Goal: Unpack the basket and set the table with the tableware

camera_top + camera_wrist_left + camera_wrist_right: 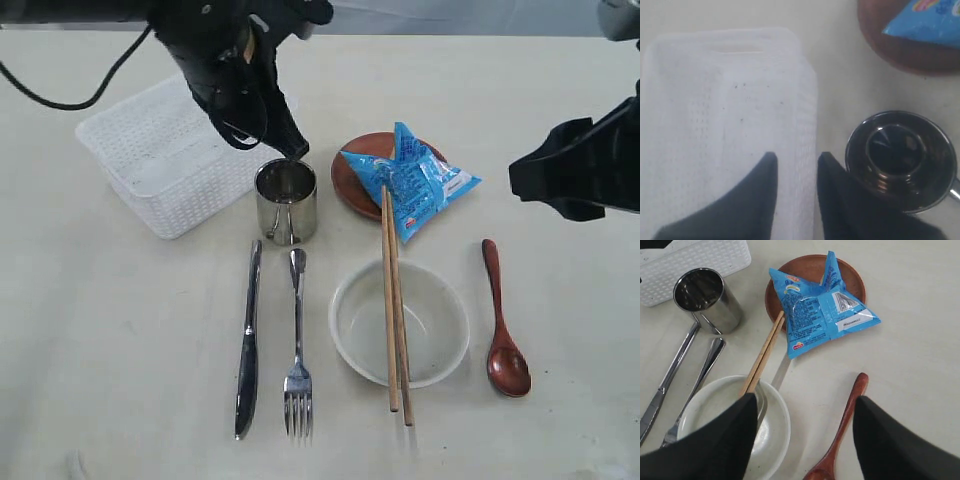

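The white basket [160, 150] [715, 100] stands empty at the back left of the table [120, 380]. My left gripper [290, 150] [796, 162] is closing over the basket's wall nearest the steel cup [286, 200] [900, 155]. In front of the cup lie the knife [248, 340] and fork [297, 350]. Two chopsticks [395, 310] rest across the off-white bowl [440, 345]. The wooden spoon [500, 320] [845, 415] lies to the bowl's right. My right gripper [530, 180] [805, 405] hangs partly open and empty above the bowl's edge and the spoon.
A blue snack packet [415, 180] [815, 310] lies on the brown plate [355, 175] [850, 280], overlapping the far ends of the chopsticks. Black cable trails off the left arm at the back left.
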Controlling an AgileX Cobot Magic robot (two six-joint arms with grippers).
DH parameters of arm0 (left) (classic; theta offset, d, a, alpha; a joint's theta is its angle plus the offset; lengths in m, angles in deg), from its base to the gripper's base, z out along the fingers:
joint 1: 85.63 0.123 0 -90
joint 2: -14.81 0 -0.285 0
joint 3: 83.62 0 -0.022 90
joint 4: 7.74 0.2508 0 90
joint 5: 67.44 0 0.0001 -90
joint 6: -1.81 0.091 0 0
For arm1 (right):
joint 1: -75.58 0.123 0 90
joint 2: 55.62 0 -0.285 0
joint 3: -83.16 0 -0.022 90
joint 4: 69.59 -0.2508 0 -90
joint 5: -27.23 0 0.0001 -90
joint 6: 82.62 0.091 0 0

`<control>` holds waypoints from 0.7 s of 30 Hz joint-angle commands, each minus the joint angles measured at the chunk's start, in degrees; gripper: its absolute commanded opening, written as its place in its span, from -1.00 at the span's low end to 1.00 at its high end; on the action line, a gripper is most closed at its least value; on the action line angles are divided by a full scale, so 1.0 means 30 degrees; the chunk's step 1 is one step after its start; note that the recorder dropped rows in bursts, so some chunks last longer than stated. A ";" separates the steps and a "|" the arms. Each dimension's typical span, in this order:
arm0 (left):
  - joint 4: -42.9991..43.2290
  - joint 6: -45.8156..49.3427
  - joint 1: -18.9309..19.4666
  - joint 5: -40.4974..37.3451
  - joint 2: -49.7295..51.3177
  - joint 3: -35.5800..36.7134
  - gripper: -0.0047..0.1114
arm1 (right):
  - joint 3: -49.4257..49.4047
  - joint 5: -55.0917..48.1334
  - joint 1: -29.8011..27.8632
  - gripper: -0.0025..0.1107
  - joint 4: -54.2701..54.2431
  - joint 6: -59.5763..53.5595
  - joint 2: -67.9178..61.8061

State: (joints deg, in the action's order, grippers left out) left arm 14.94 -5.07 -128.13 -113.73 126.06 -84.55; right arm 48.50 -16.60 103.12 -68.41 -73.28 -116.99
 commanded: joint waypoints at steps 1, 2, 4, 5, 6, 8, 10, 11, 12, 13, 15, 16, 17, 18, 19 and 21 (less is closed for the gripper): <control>-0.0383 0.2292 0.0024 -0.1179 0.1485 -0.1870 -0.66 | 0.0012 -0.0318 0.0006 0.01 0.0048 -0.0573 -0.0043; -0.0431 0.2190 0.0024 -0.1219 0.1796 -0.2192 -0.66 | 0.0012 -0.0318 0.0006 0.01 0.0081 -0.0577 -0.0043; -0.0837 0.2150 0.0024 -0.1302 0.2279 -0.2660 -0.66 | 0.0012 -0.0278 0.0006 0.01 0.0083 -0.0577 -0.0043; -0.1170 0.2150 0.0024 -0.1410 0.2520 -0.2861 -0.66 | 0.0012 -0.0283 0.0006 0.01 0.0128 -0.0577 -0.0043; -0.1437 0.2150 0.0024 -0.1704 0.2674 -0.3029 -0.66 | 0.0012 -0.0253 0.0006 0.01 0.0128 -0.0615 -0.0043; -0.1747 0.2150 0.0024 -0.2567 0.3063 -0.3420 -0.66 | 0.0012 -0.0211 0.0006 0.01 0.0128 -0.0606 -0.0043; -0.1788 0.2150 0.0024 -0.3329 0.3320 -0.3652 -0.67 | 0.0012 -0.0211 0.0006 0.01 0.0128 -0.0606 -0.0043; -0.1819 0.2150 0.0024 -0.3545 0.3406 -0.3640 -0.66 | 0.0012 -0.0211 0.0006 0.01 0.0128 -0.0606 -0.0043; -0.1870 0.2110 0.0024 -0.3625 0.3488 -0.3640 -0.66 | 0.0012 -0.0211 0.0006 0.01 0.0128 -0.0606 -0.0043; -0.2188 0.2110 0.0024 -0.3674 0.3488 -0.3640 -0.67 | 0.0012 -0.0170 0.0006 0.01 0.0128 -0.0624 -0.0043; -0.2714 0.2144 0.0024 -0.3706 0.3488 -0.3640 -0.72 | 0.0012 -0.0129 0.0006 0.01 0.0128 -0.0624 -0.0043; -0.2714 0.2144 0.0024 -0.3671 0.3488 -0.3640 -0.76 | 0.0012 -0.0079 0.0006 0.01 0.0128 -0.0624 -0.0043; -0.2645 0.2144 0.0024 -0.3671 0.3488 -0.3640 -0.81 | 0.0012 -0.0041 0.0006 0.01 0.0128 -0.0624 -0.0043; -0.2553 0.2144 0.0024 -0.3671 0.3488 -0.3678 -0.88 | 0.0012 -0.0003 0.0006 0.01 0.0128 -0.0624 -0.0043; -0.2363 0.2144 0.0024 -0.3671 0.3488 -0.3820 -0.92 | 0.0012 -0.0006 0.0006 0.01 0.0128 -0.0696 -0.0043; -0.1803 0.1848 0.0024 -0.3740 0.3488 -0.4168 -0.92 | 0.0012 -0.0006 0.0006 0.01 0.0128 -0.0709 -0.0043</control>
State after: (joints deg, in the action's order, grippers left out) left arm 7.79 1.37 -128.13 -124.37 136.75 -95.72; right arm 48.50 -17.26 103.12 -68.50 -74.87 -116.99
